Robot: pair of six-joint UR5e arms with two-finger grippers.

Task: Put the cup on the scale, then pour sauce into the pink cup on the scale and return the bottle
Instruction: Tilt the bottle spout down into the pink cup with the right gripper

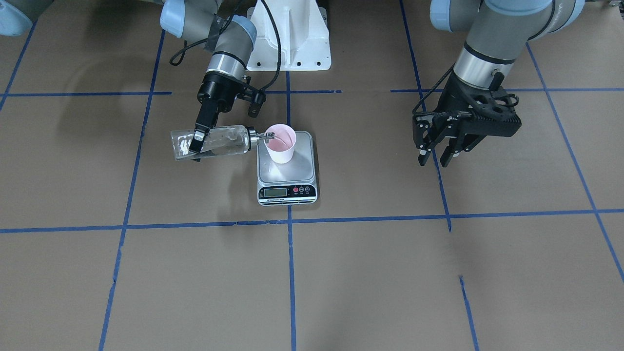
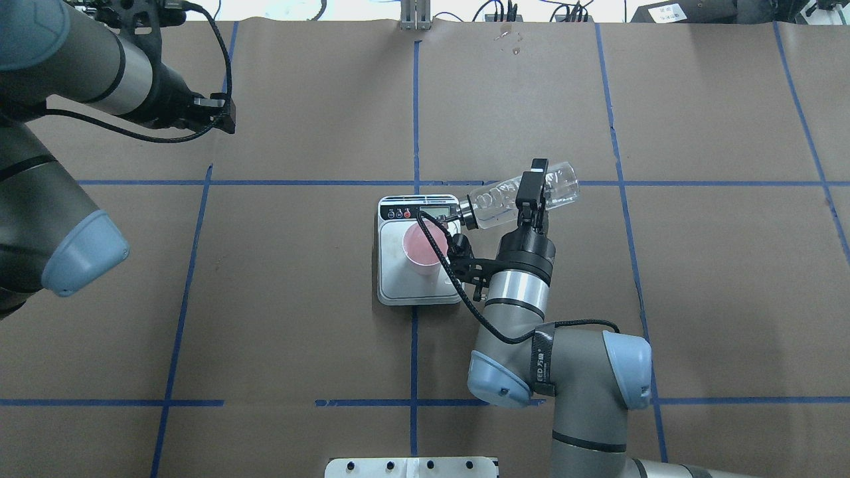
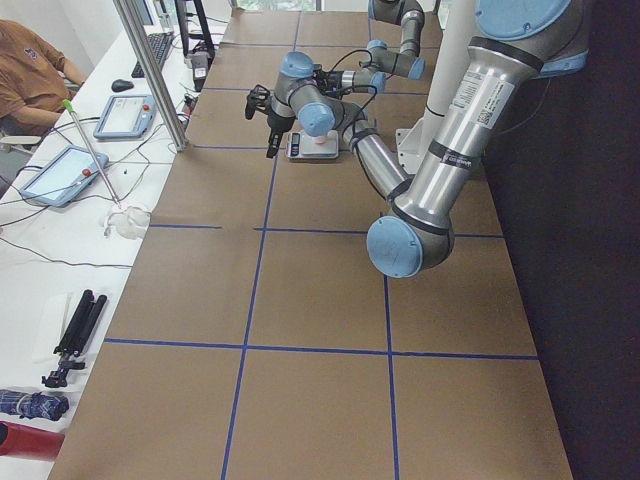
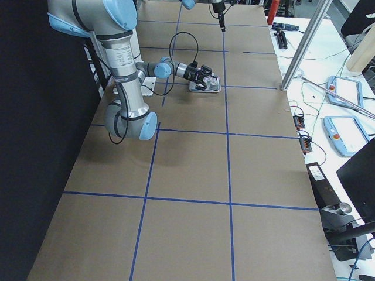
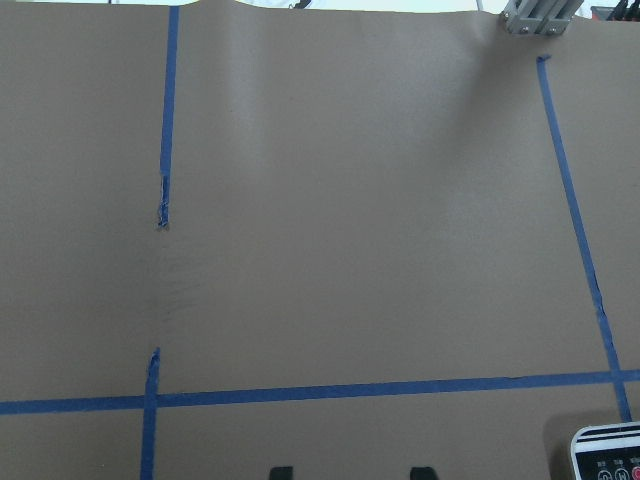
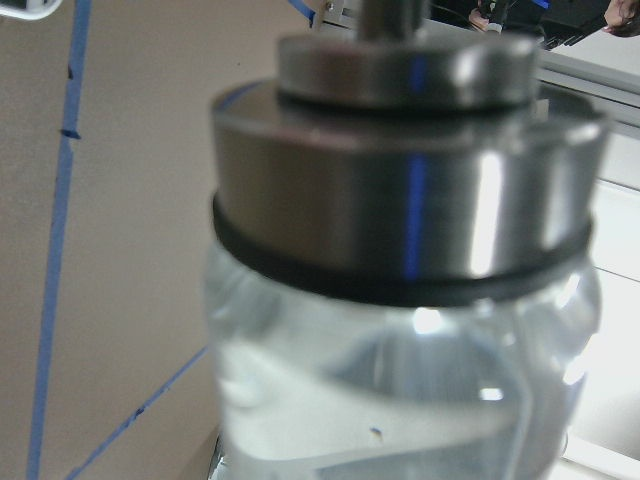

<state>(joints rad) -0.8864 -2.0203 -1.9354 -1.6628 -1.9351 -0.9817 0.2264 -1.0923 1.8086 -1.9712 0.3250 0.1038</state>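
The pale pink cup (image 1: 281, 143) (image 2: 423, 249) stands upright on the silver scale (image 1: 300, 168) (image 2: 398, 285) near the table's middle. My right gripper (image 1: 196, 141) (image 2: 534, 186) is shut on the clear glass bottle (image 1: 219, 141) (image 2: 498, 202), which is tilted almost level with its metal spout at the cup's rim. Clear sauce (image 6: 400, 400) shows inside the bottle (image 6: 400, 200) in the right wrist view. My left gripper (image 1: 435, 158) (image 2: 222, 123) is open and empty, well away from the scale and above the table. A corner of the scale (image 5: 605, 455) shows in the left wrist view.
The white robot base (image 1: 290, 39) stands behind the scale. Blue tape lines (image 1: 290, 273) cross the brown table. A side bench with tablets (image 3: 120, 115) and a seated person (image 3: 30, 70) lies beyond the table's edge.
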